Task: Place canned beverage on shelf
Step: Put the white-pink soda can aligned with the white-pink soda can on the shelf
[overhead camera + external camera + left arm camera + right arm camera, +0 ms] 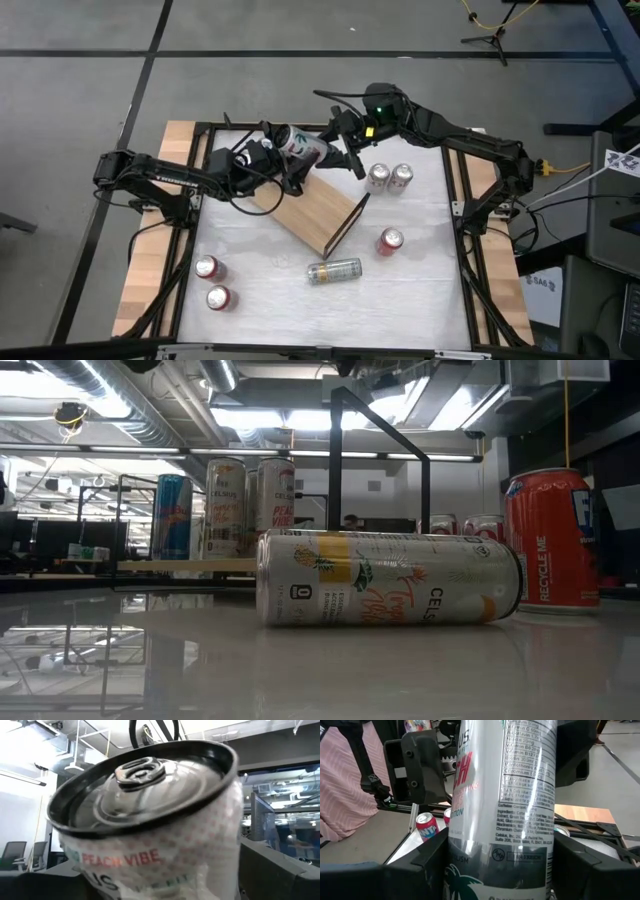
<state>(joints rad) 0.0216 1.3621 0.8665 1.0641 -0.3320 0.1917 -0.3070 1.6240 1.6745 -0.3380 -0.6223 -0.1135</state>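
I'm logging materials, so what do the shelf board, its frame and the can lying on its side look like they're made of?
Shelf board: looks like light wood, matte, with faint grain. Frame: thin black rod, probably painted metal. Lying can: likely aluminium, glossy printed wrap, rolled metallic rim.

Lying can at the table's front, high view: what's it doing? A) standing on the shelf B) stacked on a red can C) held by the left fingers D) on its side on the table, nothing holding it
D: the lying can rests on its side on the white table, clear of both arms and the shelf.
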